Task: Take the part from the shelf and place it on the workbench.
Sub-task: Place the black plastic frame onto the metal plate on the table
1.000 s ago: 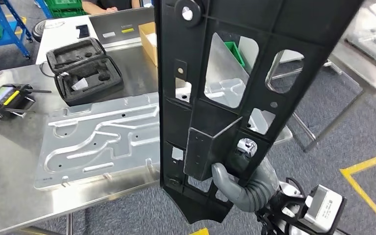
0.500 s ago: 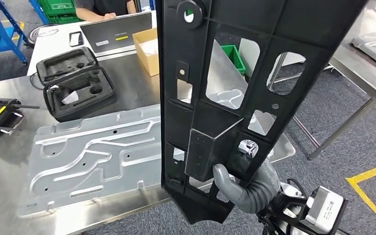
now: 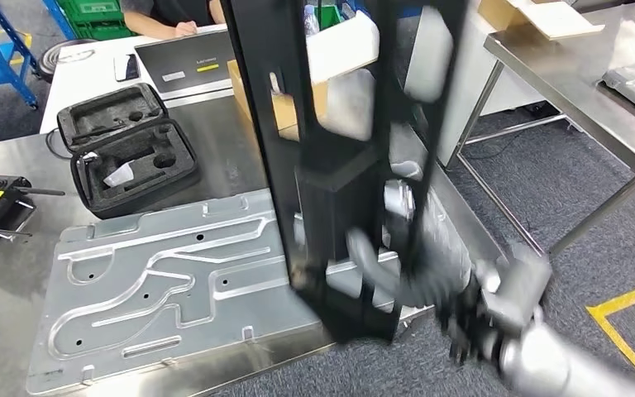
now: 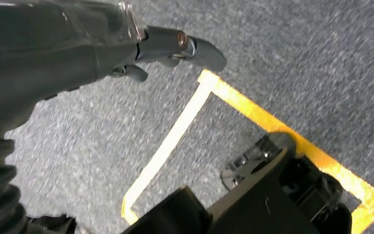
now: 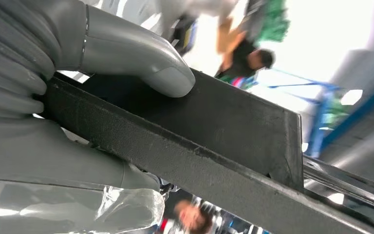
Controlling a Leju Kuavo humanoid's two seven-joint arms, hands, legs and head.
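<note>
Since the earlier frame, black part [image 3: 331, 165] has been swung left, upright over the tabletop [image 3: 231, 149] edge, clamped by right hand [image 3: 397, 277]; left hand [image 4: 175, 46] hangs unloaded, fingers apart; lowering flat judged next.

Right robot hand [image 3: 417, 277] clenched in a grip; left robot hand [image 4: 175, 46] hangs loose

Matt black plastic part [image 3: 331, 149], brushed-metal workbench [image 3: 0, 273]

Workshop: steel workbench [image 3: 16, 306], machined plate [image 3: 165, 281]
</note>
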